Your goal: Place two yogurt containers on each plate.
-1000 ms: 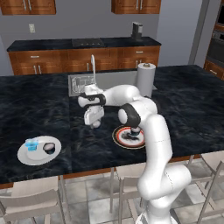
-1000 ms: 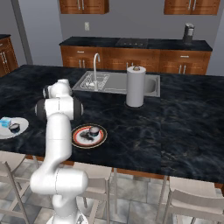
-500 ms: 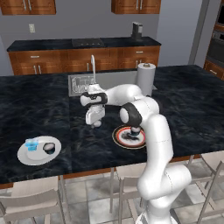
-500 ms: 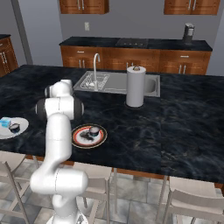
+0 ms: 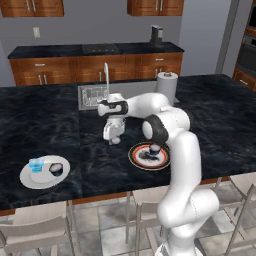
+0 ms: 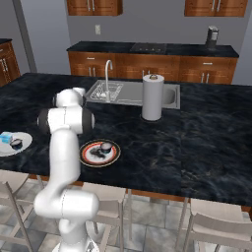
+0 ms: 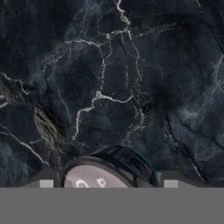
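Observation:
My gripper (image 5: 114, 139) hangs low over the black marble counter, left of the patterned plate (image 5: 135, 159), shut on a dark yogurt container with a pale grey top (image 7: 107, 175) that sits between the finger tips. The orange-rimmed patterned plate (image 6: 88, 158) holds one dark yogurt container (image 5: 154, 148) (image 6: 104, 146). Near the counter's front left corner, the white plate (image 5: 30, 179) (image 6: 7, 149) carries a translucent blue cup (image 5: 35, 165) (image 6: 5, 137) and a dark cup (image 5: 56, 169) (image 6: 16, 143).
A paper towel roll (image 5: 167, 85) (image 6: 152, 97) stands by the sink (image 5: 92, 96) (image 6: 118, 91) with its faucet behind my arm. Chairs (image 5: 40, 232) line the counter's front edge. Cabinets run along the back wall.
My gripper has shifted a little to the right, toward the patterned plate. The plates and their cups have not moved.

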You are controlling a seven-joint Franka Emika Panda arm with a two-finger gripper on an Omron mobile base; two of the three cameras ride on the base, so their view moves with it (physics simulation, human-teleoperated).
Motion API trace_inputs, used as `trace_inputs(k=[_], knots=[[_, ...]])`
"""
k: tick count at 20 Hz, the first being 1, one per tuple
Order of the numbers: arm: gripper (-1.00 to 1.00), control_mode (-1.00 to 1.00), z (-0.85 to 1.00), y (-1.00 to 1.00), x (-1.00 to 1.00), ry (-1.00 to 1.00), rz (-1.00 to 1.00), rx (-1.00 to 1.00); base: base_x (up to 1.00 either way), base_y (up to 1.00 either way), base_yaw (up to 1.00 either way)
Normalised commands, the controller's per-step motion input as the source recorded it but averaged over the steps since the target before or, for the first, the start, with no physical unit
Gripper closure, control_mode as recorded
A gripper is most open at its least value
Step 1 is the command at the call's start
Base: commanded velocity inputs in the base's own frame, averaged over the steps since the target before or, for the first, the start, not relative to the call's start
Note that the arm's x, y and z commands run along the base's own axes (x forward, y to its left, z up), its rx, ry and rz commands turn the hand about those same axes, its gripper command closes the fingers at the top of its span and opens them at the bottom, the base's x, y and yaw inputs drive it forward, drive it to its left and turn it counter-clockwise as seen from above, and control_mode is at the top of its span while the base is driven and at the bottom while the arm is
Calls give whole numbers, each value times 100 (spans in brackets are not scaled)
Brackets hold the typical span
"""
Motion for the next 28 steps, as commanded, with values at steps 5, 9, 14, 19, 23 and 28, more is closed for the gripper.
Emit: trace_inputs(k=[5,9,14,19,23,28], knots=[[100,-100,34,-26,-64,-5,0,0,0,0,0],[100,-100,15,-57,-82,-3,-2,0,0,0,0],[100,-100,2,-69,-78,0,-2,0,0,0,0],[100,-100,-5,-59,-41,2,0,0,0,0,0],[100,-100,-27,-20,12,0,0,0,0,0,0],[100,-100,-29,-6,24,1,0,0,0,0,0]])
